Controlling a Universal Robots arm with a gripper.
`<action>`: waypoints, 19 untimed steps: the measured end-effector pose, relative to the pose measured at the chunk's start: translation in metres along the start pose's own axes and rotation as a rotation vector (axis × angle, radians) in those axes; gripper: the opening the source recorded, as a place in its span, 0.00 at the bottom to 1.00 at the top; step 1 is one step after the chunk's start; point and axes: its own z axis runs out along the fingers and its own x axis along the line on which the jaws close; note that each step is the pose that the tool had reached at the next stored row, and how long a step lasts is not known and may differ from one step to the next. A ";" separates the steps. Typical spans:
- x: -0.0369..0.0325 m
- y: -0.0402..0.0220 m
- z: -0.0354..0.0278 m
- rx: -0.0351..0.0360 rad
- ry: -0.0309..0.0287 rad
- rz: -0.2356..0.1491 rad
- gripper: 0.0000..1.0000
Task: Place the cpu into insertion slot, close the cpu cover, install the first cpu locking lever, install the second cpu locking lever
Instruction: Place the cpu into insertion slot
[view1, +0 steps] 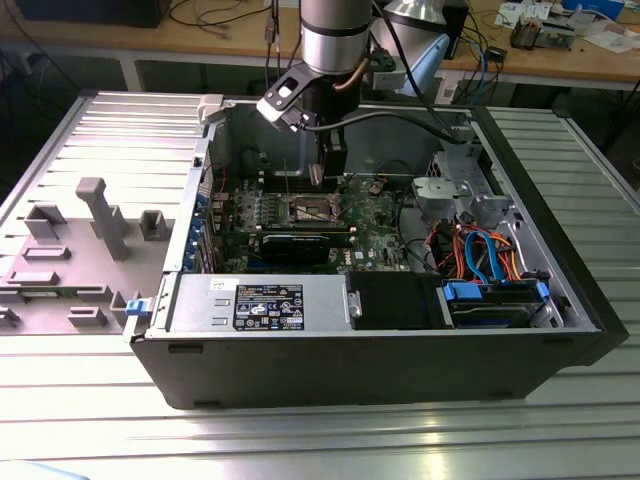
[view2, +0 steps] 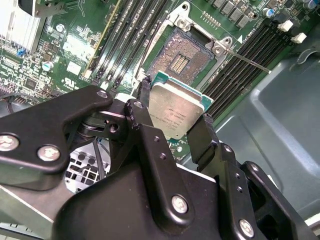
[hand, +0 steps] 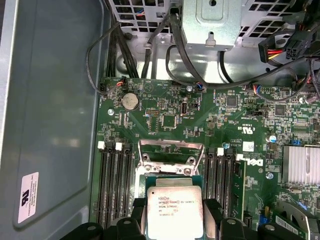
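cpu (view2: 176, 111) in pincer (view2: 173, 116), apparently over insertion slot (view2: 177, 60)

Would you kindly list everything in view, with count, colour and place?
processor chip: one, silver top, green rim, held over the socket
socket: one, brownish-gold with silver border, bare, on the motherboard
socket cover: one, silver frame, standing open at the socket's edge
levers: two, thin silver rods, sticking out beside the socket
memory slots: several, black, in rows either side of the socket
motherboard: one, green, inside the case
graphics card: one, black, across the motherboard
power supply: one, grey, inside the case
cables: several, orange and blue, the exterior view's right
case: one, black, open, on the table
table: one, grey slatted metal
arm: one, silver-grey, over the motherboard
gripper: one, black, fingers shut on the chip
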 end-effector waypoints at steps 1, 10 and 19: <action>0.0003 0.0000 0.0001 -0.0001 -0.0001 0.000 0.55; 0.0081 0.0003 0.0015 -0.0001 0.0000 0.001 0.55; 0.0113 -0.0021 0.0080 0.0008 -0.0267 0.025 0.55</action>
